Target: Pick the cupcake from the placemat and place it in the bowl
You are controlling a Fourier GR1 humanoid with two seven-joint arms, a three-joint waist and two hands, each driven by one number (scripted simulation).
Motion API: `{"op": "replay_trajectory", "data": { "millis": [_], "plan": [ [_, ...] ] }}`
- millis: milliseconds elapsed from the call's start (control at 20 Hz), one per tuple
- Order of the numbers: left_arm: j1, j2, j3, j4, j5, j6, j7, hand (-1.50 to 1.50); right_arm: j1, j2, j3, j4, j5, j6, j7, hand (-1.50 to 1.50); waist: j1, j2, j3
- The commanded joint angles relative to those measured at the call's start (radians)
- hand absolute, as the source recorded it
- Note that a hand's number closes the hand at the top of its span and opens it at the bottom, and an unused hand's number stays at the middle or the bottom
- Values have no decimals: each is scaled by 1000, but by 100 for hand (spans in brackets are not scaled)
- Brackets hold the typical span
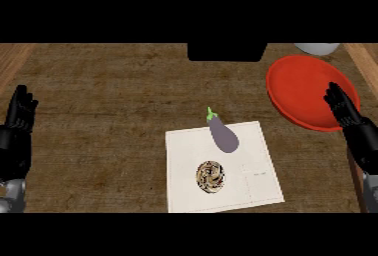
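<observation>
A white placemat (221, 167) lies on the brown tabletop (111, 90), and everything else can be placed from it. The cupcake (212, 177) sits on the placemat, a little below its middle, seen from straight above as a round brown-and-cream swirl; its sides and any wrapper are hidden by that steep angle. A purple eggplant (223, 135) with a green stem lies across the placemat's upper edge, its stem end off the mat on the tabletop. Faint marks show on the mat's right part, too dim to read.

The red bowl (306, 90) stands up and to the right of the placemat, apart from it; it looks flat and its depth is hard to judge. The right hand (341, 106) shows at the right edge, over the bowl's right rim, fingers straight and close together, pointing up, holding nothing. It hides part of that rim.

The left hand (21, 112) rests well left of the placemat at the left edge, fingers straight and upward, empty.

Above the placemat a black box (227, 51) is cut off by the top edge, and a pale round thing (317, 48) beside the bowl is mostly out of view.
</observation>
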Motion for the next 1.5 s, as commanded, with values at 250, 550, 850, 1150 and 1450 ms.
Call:
{"op": "replay_trajectory", "data": {
  "millis": [250,550,850,1150,1450],
  "plan": [
    [-58,-86,-247,-76,39,-239,15,0,69,301,156,-260,108,-322,127,150,-94,17,2],
    [-42,-123,-312,-101,64,-305,42,0,155,437,366,-201,448,-581,241,-150,-22,25,6],
    [-112,-178,-335,-27,29,-305,48,0,13,320,476,-149,824,-480,583,-150,-18,25,3],
    [-119,-170,-316,-33,47,-313,76,0,-85,216,532,-251,881,-69,952,-150,-20,17,-1],
    [-151,-190,-331,-11,30,-322,70,0,-221,338,562,-231,674,311,1273,-150,4,28,1]
  ]
}}
